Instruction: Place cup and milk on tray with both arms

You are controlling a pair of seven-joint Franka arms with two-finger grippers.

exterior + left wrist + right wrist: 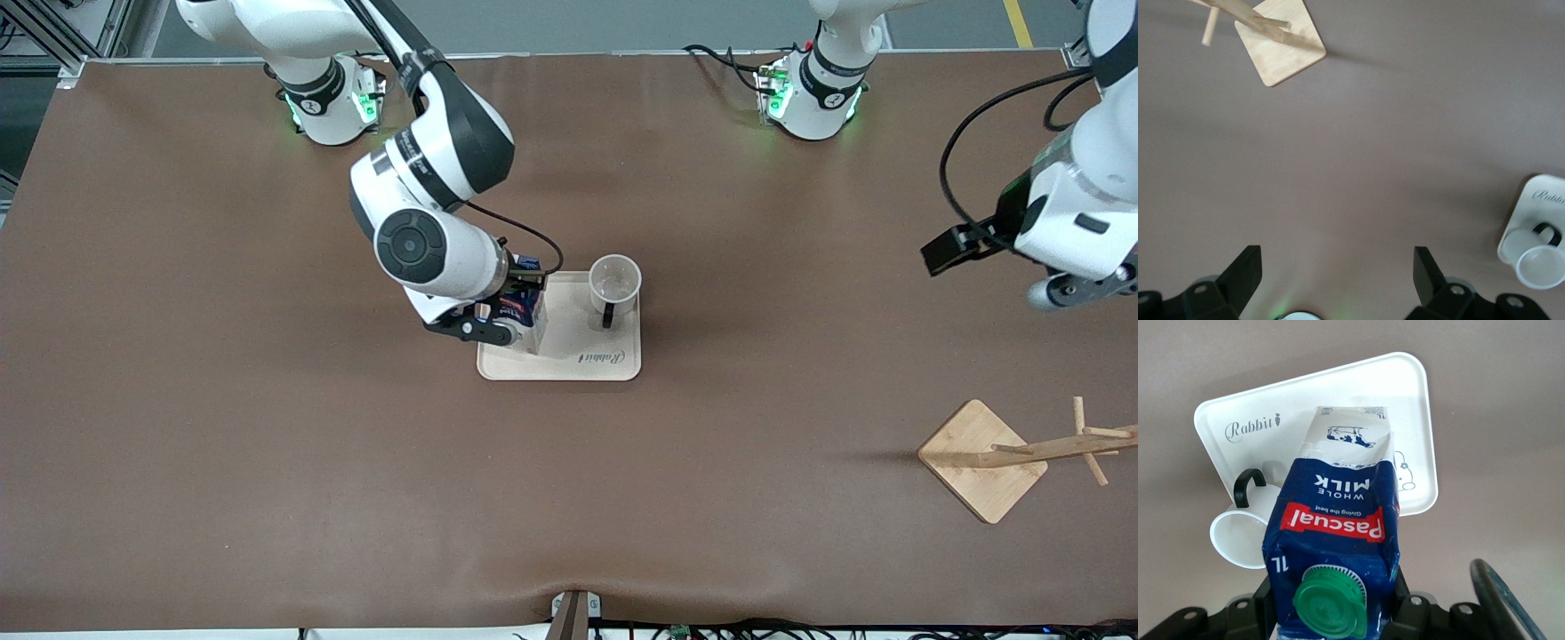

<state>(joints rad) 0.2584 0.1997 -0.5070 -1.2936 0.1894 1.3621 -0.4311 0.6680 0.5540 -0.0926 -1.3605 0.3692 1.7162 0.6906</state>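
Observation:
The cream tray (578, 360) lies mid-table and also shows in the right wrist view (1338, 393). The white cup (614, 283) stands upright on the tray at its end toward the left arm, black handle toward the front camera. My right gripper (514, 307) is shut on the dark blue milk (524, 309) near its green cap (1331, 600). The carton is held tilted at the tray's end toward the right arm. I cannot tell if its base touches the tray. My left gripper (949, 252) is open and empty, up over the table's left-arm end; it is moving.
A wooden rack with a square base (981, 460) and slanted pegs stands toward the left arm's end, nearer the front camera than the tray; it shows in the left wrist view (1280, 40). The cup (1539, 265) and a tray corner (1538, 197) show there too.

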